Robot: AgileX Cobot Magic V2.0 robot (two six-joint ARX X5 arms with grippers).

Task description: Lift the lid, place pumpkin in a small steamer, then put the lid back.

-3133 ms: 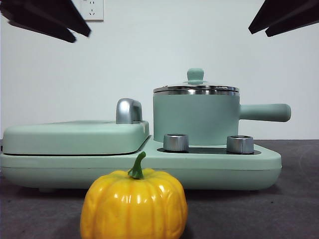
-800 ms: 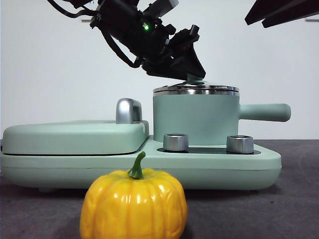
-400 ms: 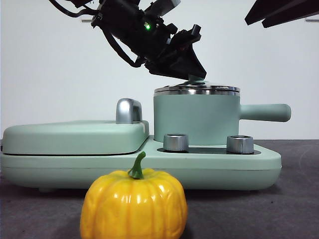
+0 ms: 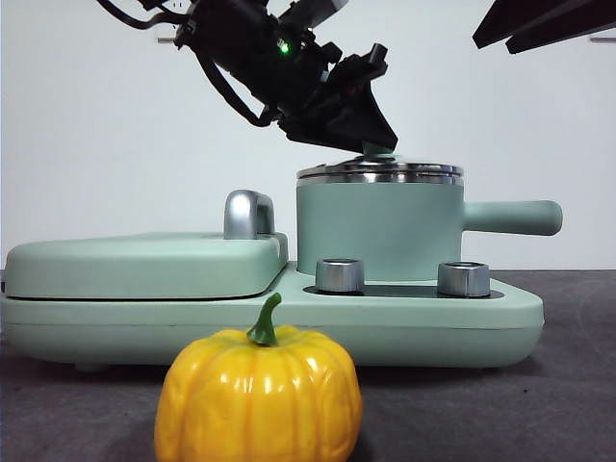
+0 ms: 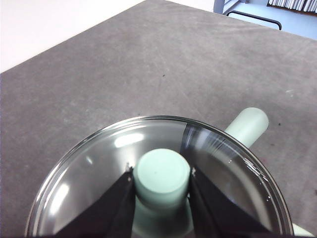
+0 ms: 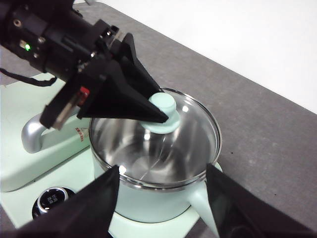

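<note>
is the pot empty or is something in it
Empty: through the lid the small steamer shows only bare steel. The pumpkin sits on the table.

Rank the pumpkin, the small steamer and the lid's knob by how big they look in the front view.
1. Pumpkin and small steamer: look alike; the pumpkin is nearer, so unsure.
2. Lid knob: smallest, mostly hidden by the left gripper.

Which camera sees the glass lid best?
The left wrist view: the lid fills its lower half, clear glass, with the left tool squeezing its green knob. The right wrist view shows it smaller, partly hidden by that tool. The front view shows only its steel edge on the small steamer.
</note>
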